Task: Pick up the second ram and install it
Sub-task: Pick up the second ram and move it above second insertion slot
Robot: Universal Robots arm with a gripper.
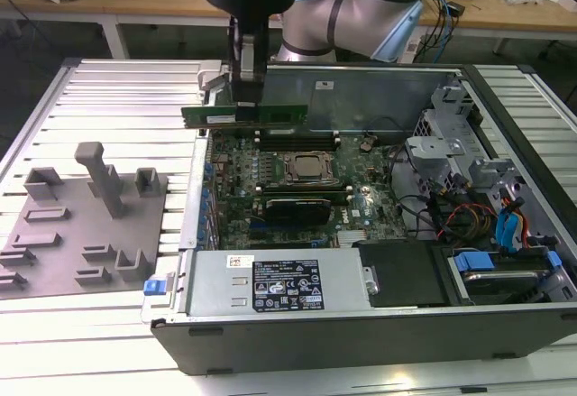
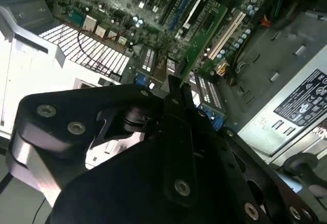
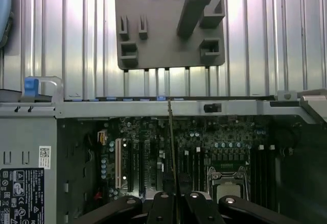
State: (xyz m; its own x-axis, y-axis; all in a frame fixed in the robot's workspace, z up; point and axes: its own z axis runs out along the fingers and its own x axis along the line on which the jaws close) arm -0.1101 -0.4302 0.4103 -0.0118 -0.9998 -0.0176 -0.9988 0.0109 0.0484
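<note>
The second ram (image 1: pixel 270 115) is a long dark green stick held level above the left part of the motherboard (image 1: pixel 361 207), in line with the space between the pale expansion slot and the memory slots (image 1: pixel 288 138) in front of the CPU socket (image 1: pixel 306 169). My gripper (image 1: pixel 245 98) is shut on its top edge near the middle and points straight down. In the first wrist view the second ram (image 3: pixel 171 147) shows edge-on as a thin line running out from the gripper (image 3: pixel 176 197). In the second wrist view the gripper (image 2: pixel 176 95) hangs over the board, with the green second ram (image 2: pixel 204 35) reaching away from it.
The open computer case (image 1: pixel 361 333) lies on a ribbed metal table. A silver power supply (image 1: pixel 279 283) sits along its near side, with drive bays and cables (image 1: pixel 487 207) at the exterior view's right. A grey fixture plate with blocks (image 1: pixel 81 225) lies at the exterior view's left.
</note>
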